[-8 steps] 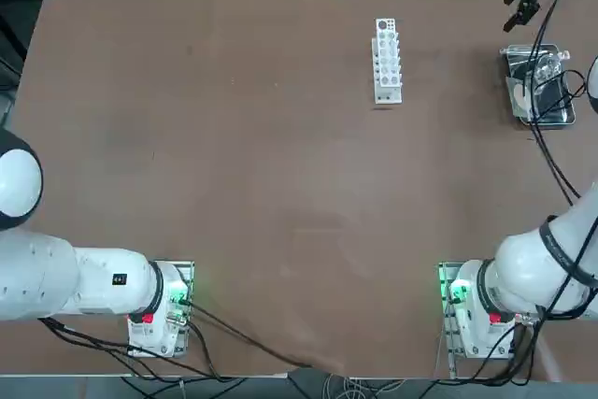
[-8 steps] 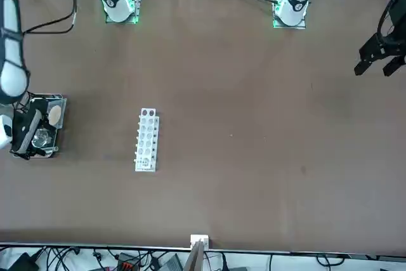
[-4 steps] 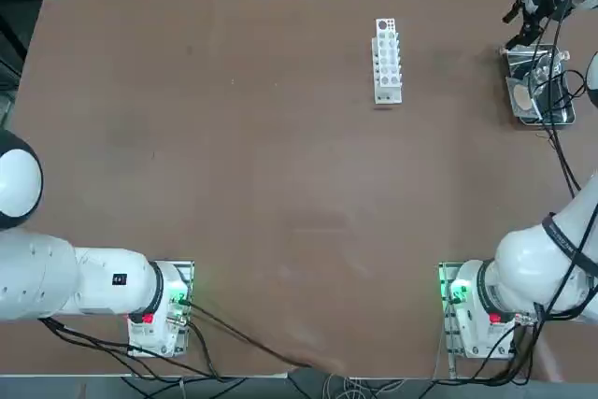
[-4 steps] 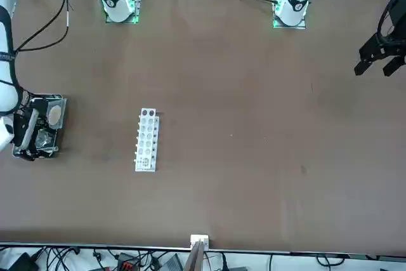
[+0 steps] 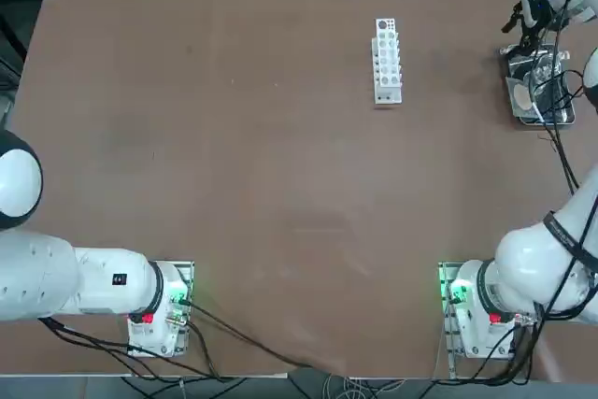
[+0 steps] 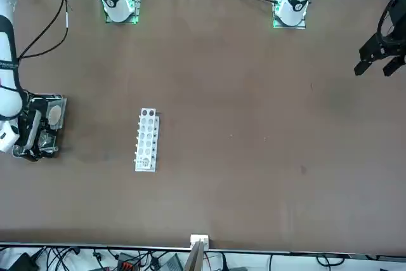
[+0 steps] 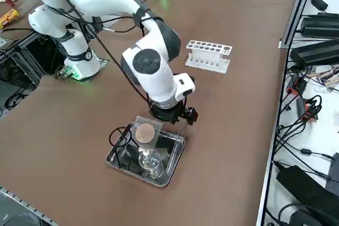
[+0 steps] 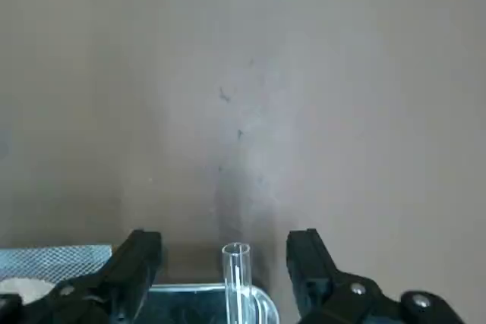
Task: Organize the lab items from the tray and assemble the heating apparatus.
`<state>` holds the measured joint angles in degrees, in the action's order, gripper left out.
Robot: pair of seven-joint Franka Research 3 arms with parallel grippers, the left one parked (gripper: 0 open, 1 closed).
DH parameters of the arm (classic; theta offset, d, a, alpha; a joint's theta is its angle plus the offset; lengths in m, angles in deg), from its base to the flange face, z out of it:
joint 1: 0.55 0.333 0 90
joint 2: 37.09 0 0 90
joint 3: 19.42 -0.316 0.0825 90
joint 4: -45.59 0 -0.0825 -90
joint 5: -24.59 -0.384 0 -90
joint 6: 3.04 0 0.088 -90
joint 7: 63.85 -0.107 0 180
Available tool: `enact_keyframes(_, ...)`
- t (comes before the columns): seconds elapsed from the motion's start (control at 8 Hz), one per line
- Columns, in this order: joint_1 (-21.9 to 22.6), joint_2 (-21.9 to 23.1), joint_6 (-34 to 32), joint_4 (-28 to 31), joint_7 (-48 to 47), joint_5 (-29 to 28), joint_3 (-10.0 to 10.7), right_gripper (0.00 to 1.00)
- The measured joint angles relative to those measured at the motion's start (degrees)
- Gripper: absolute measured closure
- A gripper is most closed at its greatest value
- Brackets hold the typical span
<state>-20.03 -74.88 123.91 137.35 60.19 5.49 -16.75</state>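
Note:
The shiny metal tray sits at the table's far right. In it lie the grey mesh with a tan centre, the clear glass burner and the black wire tripod. My right gripper hovers open just over the tray's end that faces the rack, with nothing held. In the wrist view its fingers straddle a clear glass tube that rises from the tray, with the mesh corner beside them. From the front the gripper covers part of the tray.
A white multi-hole tube rack stands left of the tray on the brown table, also seen in the right side view. Black cables trail from the arm across the tray. The table's edge and cable clutter lie close beyond.
My right gripper has come from beyond the tray's far end to just over that end and dropped lower. Its fingers stay open; the tray's items have not moved.

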Motion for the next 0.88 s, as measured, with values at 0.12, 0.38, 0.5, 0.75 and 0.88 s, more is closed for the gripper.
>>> enact_keyframes(0.12, -0.43, -1.31, 0.55, -0.4, 0.88, 0.0, 0.0, 0.0)
enact_keyframes(0.38, -0.81, -3.2, 1.24, -1.78, 2.2, 0.01, 0.0, 0.03)
enact_keyframes(0.5, -0.83, -3.68, 1.64, -2.02, 2.36, 0.01, 0.0, 0.06)
enact_keyframes(0.75, -0.83, -4.31, 2.25, -2.36, 2.42, 0.01, 0.0, 0.11)
enact_keyframes(0.88, -0.84, -4.55, 2.38, -2.57, 2.43, 0.01, 0.0, 0.18)
